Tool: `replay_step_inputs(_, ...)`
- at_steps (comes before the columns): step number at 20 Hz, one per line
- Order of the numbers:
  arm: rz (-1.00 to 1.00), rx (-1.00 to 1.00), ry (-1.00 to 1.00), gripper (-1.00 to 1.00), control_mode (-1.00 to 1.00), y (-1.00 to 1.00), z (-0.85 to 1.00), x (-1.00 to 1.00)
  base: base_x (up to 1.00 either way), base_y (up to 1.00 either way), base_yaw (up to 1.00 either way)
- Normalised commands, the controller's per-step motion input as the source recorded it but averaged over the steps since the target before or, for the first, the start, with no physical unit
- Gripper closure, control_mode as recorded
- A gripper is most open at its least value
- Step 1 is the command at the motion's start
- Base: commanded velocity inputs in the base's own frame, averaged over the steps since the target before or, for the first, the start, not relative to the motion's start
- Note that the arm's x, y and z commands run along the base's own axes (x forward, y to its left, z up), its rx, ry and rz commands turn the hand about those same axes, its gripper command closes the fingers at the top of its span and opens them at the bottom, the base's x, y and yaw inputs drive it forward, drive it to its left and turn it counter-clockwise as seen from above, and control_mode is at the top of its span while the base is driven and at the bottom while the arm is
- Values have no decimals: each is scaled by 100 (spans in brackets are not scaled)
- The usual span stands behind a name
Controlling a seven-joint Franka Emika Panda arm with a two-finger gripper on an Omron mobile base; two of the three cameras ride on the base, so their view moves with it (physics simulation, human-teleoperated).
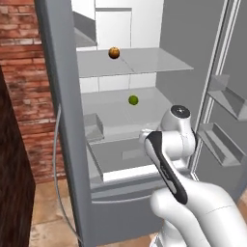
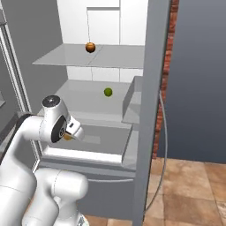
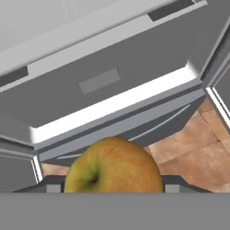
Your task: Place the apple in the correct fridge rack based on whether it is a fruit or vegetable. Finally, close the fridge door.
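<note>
We see the apple (image 3: 114,166) clenched in the hand (image 3: 112,188), yellow-green with its stem dimple toward the camera; in the right base view a sliver of it shows under the wrist. The hand sits low, in front of the open fridge's bottom drawer (image 1: 120,157), above the tiled floor (image 3: 197,152). The fridge rack (image 1: 130,60), the upper grey shelf, lies well above it and carries a small orange-brown ball (image 1: 114,52) near its back. On the lower shelf (image 1: 120,108) rests a small green ball (image 1: 133,100). The fridge door (image 1: 226,87) stands open at right.
</note>
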Motion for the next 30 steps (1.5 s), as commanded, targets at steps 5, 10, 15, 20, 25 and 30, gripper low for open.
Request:
replay_step_inputs(5,0,0,0,100,100,0,0,0,47,23,-7)
replay_step_inputs(10,0,0,0,100,100,0,0,0,38,41,-3)
replay_step_inputs(15,0,0,0,100,100,0,0,0,47,28,-4)
replay_step_inputs(20,0,0,0,100,100,0,0,0,62,17,-6)
replay_step_inputs(25,0,0,0,100,100,0,0,0,57,8,-7)
replay_step_inputs(30,-4,0,0,100,-100,1,0,9,23,3,-6)
